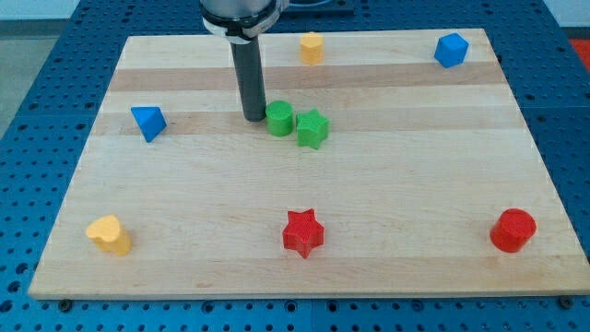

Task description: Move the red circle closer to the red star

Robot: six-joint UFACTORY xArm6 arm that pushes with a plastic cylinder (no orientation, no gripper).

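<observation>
Look at my tip (254,118): you will find it resting on the wooden board (184,249) in the upper middle of the view. There are no fingers on this rig, only a plain dark rod, so nothing opens, closes or holds anything.

Just to the view's right of my tip, touching it or very nearly so, stands the green cylinder (279,119). The green star (312,128) sits against that cylinder on its far side from my tip.

Your red circle (513,230) lies far from my tip, down toward the view's bottom right near the board's edge. The red star (302,231) is well below my tip and slightly to the view's right, near the bottom edge. The two red pieces are well apart, with bare wood between them along the bottom of the board.

Between my tip and the red circle, you have the two green blocks directly in the way.

Elsewhere, the blue triangular block (147,122) sits to the view's left of my tip, the yellow heart (109,234) is at the bottom left, a yellow block (312,47) lies above and to the right, and the blue block (451,50) is at the top right.
</observation>
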